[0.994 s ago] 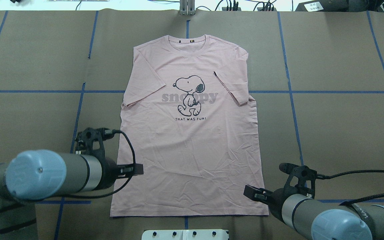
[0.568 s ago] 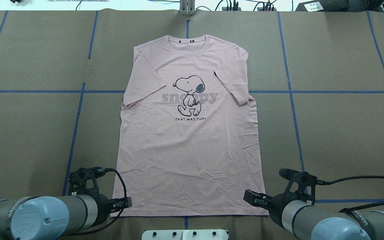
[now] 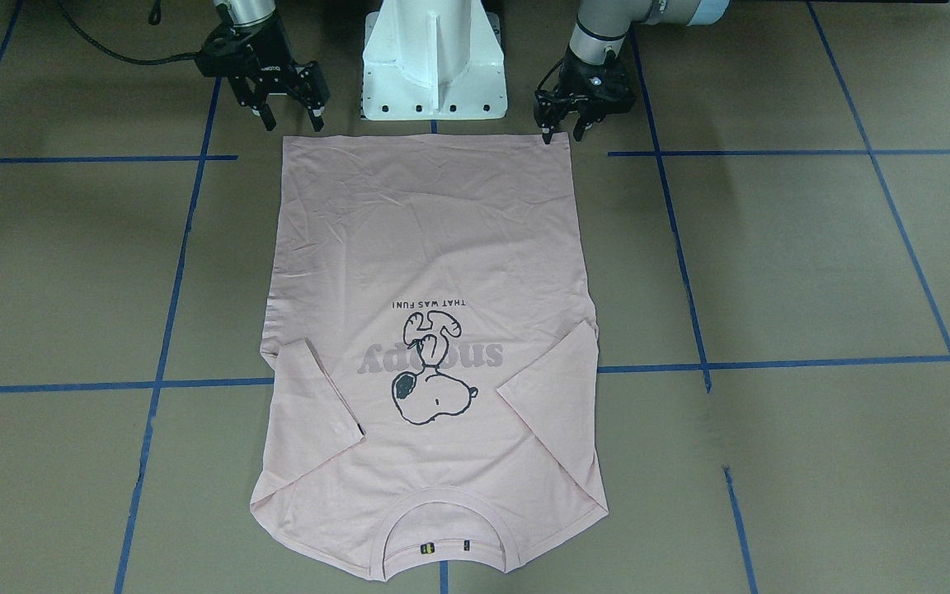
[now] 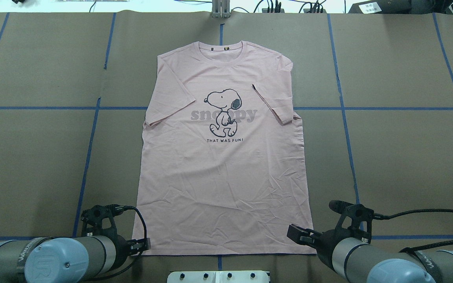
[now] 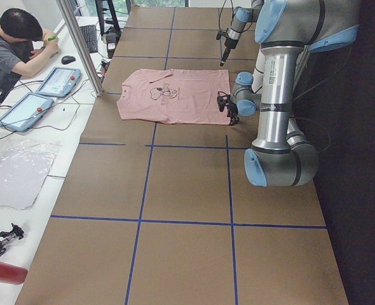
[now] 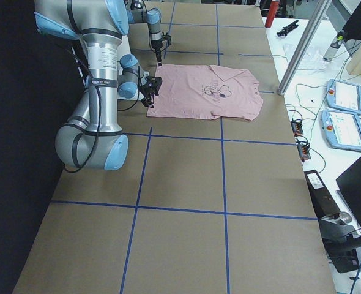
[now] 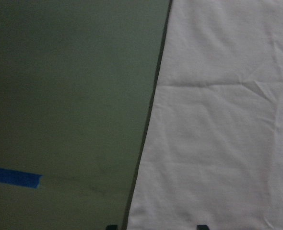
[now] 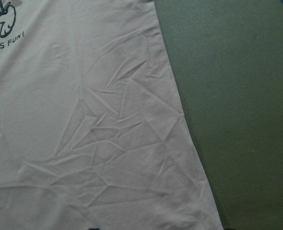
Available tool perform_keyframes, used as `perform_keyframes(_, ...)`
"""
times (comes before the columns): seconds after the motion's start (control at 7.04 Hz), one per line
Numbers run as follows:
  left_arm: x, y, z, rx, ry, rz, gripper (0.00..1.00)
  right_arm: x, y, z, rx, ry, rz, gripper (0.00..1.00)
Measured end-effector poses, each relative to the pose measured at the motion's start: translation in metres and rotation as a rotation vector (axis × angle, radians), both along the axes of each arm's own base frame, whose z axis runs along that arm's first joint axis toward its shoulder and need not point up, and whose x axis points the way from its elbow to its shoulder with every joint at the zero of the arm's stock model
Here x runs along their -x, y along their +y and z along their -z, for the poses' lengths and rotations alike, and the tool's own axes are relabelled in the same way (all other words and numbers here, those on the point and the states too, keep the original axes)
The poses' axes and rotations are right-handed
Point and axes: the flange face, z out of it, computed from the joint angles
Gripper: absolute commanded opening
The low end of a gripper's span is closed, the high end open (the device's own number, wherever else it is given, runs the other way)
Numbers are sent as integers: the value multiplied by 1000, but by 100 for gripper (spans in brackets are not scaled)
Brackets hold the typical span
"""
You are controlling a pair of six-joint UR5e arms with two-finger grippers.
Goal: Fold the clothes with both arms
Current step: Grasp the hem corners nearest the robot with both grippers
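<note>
lying flat and face up in the middle of the overhead frame, the pale pink snoopy t-shirt (image 4: pixel 226 177) is resting on the brown tabletop (image 4: pixel 407 157), collar toward the top edge and both sleeves folded inward. the left end effector (image 4: pixel 146 245) is sitting at the hem's lower-left corner, fingers spread apart and gripping nothing. the right end effector (image 4: pixel 295 232) is sitting at the lower-right hem corner, likewise released and empty. blue tape lines (image 4: pixel 344 118) are crossing the tabletop.
</note>
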Motion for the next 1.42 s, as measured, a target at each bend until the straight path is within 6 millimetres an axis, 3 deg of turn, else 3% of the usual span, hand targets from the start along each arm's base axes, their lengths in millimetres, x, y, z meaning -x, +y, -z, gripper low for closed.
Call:
perform_keyframes(0.28,-1,1,-2,1,-4,-3,31,0,0,0,0,-1,0,90)
perform_keyframes(0.71,-2,2,-2,1,-5,-6,30,-1,0,1,-1,-3,-2,90)
perform_keyframes(0.85,-3,3,-2,1,-4,-7,19,-1,0,1,0,-3,-1,90)
perform_keyframes(0.99,-3,3,-2,1,-4,-7,0,-1,0,1,-1,-3,-2,89)
perform_keyframes(1.42,-2,3,1,-1,2,-8,0,2,4,0,26,-11,-13,69)
